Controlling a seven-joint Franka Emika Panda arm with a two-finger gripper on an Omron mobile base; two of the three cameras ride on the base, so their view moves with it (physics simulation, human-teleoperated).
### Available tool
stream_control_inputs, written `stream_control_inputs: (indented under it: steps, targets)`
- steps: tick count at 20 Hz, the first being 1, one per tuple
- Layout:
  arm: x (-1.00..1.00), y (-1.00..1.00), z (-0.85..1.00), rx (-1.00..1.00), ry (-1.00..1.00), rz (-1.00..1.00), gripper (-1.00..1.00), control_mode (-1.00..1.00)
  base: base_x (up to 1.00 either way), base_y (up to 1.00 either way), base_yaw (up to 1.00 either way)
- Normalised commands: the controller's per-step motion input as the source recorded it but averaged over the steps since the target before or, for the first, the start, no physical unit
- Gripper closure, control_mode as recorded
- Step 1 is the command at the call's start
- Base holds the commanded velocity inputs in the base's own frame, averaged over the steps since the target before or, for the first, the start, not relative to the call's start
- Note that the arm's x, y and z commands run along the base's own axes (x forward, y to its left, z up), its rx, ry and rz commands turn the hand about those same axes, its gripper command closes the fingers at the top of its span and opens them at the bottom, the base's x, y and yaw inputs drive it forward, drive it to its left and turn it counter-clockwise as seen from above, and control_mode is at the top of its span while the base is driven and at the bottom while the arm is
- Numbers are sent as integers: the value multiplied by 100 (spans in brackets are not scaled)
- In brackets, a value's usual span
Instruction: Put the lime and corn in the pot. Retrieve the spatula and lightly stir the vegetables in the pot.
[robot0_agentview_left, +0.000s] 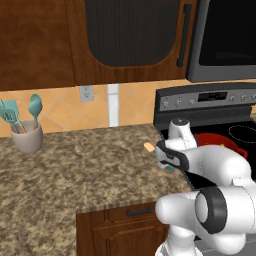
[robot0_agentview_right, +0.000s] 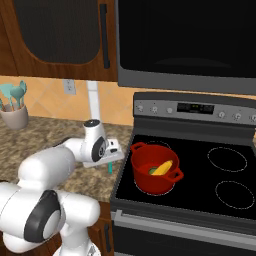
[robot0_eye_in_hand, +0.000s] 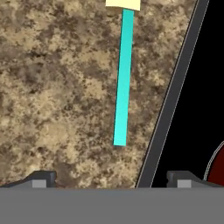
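The spatula (robot0_eye_in_hand: 122, 78) lies flat on the granite counter beside the stove, its teal handle running toward me and its cream blade (robot0_agentview_left: 149, 147) at the far end. My gripper (robot0_eye_in_hand: 113, 179) hovers open just above the handle's near end, one fingertip (robot0_eye_in_hand: 41, 178) on each side, touching nothing. In the left base view the hand (robot0_agentview_left: 169, 156) covers most of the spatula. The red pot (robot0_agentview_right: 155, 172) stands on the front left burner to the right of the hand. Inside it lie the yellow corn (robot0_agentview_right: 163, 167) and the green lime (robot0_agentview_right: 151, 170).
A beige cup (robot0_agentview_left: 27, 136) with teal utensils stands at the counter's far left by the wall. The stove's raised metal edge (robot0_eye_in_hand: 175, 92) runs between the spatula and the pot. The microwave (robot0_agentview_right: 190, 45) hangs above the stove, and its control panel (robot0_agentview_right: 195, 107) rises behind the burners.
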Motion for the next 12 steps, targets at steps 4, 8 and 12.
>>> stream_control_inputs:
  steps: [4, 8, 12]
  targets:
    - [19, 0, -17, 0, 3, 0, -100, -100, 0, 0, 0]
    - [14, 0, -23, 0, 3, 0, -100, -100, 0, 0, 0]
    - [7, 0, -21, 0, 0, 0, -100, -100, 0, 0, 0]
